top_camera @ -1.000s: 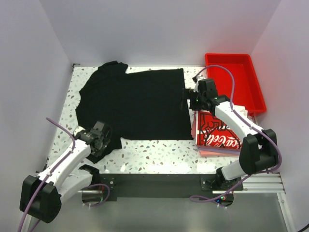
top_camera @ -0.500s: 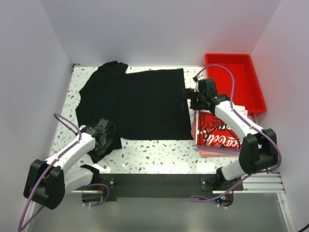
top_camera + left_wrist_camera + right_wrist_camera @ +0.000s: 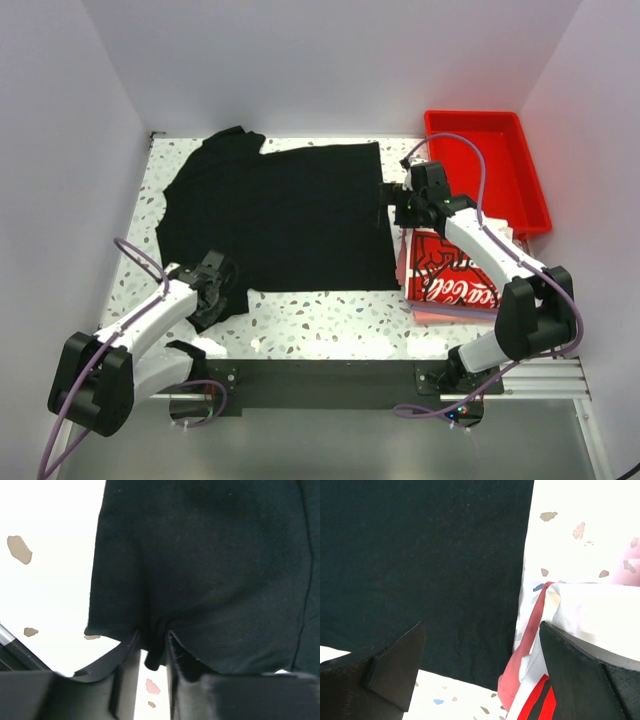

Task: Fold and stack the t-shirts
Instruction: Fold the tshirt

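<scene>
White walls close in a speckled table [image 3: 330, 310], and most of its left and middle is taken by the black t-shirt [image 3: 280, 215], spread flat with its collar to the left. At the far right sits a red tray [image 3: 480, 160]; nearer, the printed white t-shirt [image 3: 450, 280] lies folded on top of pinkish t-shirts [image 3: 440, 312].

The right gripper [image 3: 405, 205] hovers with its jaws spread wide over the black shirt's right hem, with the folded stack just beside it. The left gripper [image 3: 215, 290] is at the near-left sleeve, its jaws still closing on a small tuck of black cloth.

The step looks like taking hold for the first fold. The right jaws should come down on the black hem alone, clear of the stack. The left pinch looks shallow, so a slow, low lift would suit it.
</scene>
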Tool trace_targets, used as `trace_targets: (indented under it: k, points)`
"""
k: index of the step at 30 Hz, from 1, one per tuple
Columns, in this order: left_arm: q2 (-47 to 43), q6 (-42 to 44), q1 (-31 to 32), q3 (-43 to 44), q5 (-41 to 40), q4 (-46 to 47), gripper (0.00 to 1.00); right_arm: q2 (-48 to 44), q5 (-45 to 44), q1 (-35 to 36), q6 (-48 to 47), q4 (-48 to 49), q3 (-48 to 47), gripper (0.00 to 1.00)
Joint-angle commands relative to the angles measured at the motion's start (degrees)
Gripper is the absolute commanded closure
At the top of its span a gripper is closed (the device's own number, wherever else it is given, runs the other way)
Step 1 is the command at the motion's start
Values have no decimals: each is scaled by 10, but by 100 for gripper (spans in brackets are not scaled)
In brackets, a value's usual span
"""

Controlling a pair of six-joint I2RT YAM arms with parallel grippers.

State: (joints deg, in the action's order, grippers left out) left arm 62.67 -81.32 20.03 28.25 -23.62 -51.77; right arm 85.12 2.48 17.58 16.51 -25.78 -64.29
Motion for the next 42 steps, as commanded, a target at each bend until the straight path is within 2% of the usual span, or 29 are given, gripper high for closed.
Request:
trace_targets:
  k: [1, 7, 9, 13, 21, 26, 35, 42]
  points:
    - [19, -13, 2, -29, 25, 65, 78, -3, -2, -2, -2, 2, -13, 1]
    - [-18, -3, 2, -21, 18, 52, 100, -48, 10, 16, 11, 5, 42, 1]
    - [-31, -2, 2, -14, 7, 41, 100, -72, -4, 32, 11, 0, 60, 1]
    - [-60, -7, 1, 8, -39, 8, 100, -90, -41, 124, -56, -47, 82, 1]
    - [-85, -10, -21, 36, -86, -23, 100, -50, -36, 218, -103, -66, 102, 1]
    - [-106, -7, -22, 32, -87, -25, 100, -21, -68, 237, -94, -86, 96, 2]
    - [-106, -8, -24, 41, -99, -42, 100, 54, -88, 236, -42, -107, 91, 22]
    - [-110, -3, -24, 46, -94, -35, 100, 87, -120, 235, -36, -108, 86, 33]
